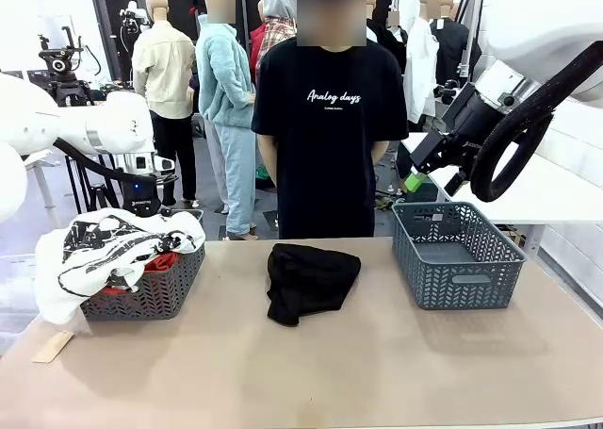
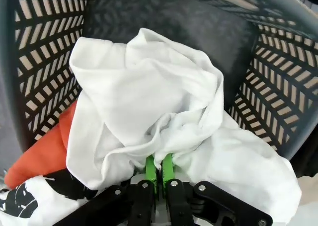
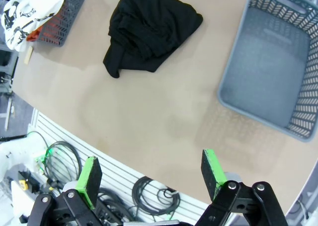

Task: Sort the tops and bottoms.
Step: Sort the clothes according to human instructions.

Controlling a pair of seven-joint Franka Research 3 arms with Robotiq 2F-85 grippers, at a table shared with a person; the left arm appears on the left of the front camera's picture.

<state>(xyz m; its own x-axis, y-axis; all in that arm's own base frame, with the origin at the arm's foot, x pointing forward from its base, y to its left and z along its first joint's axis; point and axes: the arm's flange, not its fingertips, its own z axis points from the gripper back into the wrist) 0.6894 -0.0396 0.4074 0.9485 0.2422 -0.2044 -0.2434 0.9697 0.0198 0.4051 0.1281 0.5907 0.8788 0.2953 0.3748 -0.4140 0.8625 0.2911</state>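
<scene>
At the left end of the table (image 1: 330, 377) you see the left basket (image 1: 155, 295), grey and full of holes, with two pieces of clothing in it. The white top (image 1: 94, 245) with black drawings is piled up high. It hangs over the basket's left side, down to the table. The orange-red top (image 1: 166, 259) peeks out from under it.

Your left gripper (image 2: 159, 162) is down in this basket. Its green pads (image 2: 151, 170) are squeezed almost together, and a bunched fold of the white top is pinched between them. In the left wrist view the white cloth spreads out above the fingers. The orange-red top lies to the left of it, and the basket's wall curves around behind.

The bottoms (image 1: 311, 278) lie in the middle of the table. They are a plain black heap, all crumpled, and they touch neither basket. Behind them, at the far side, a person in a black T-shirt (image 1: 325, 118) that says "Analog days" stands facing you.

Toward the right sits the right basket (image 1: 462, 283), also grey, and you can see its bare floor. Your right gripper (image 3: 150, 156) hangs in the air, well above the table. Its jaws are spread wide and hold nothing. In the right wrist view it looks down on the near edge of the table, with the bottoms at the top middle and the right basket at the top right.
</scene>
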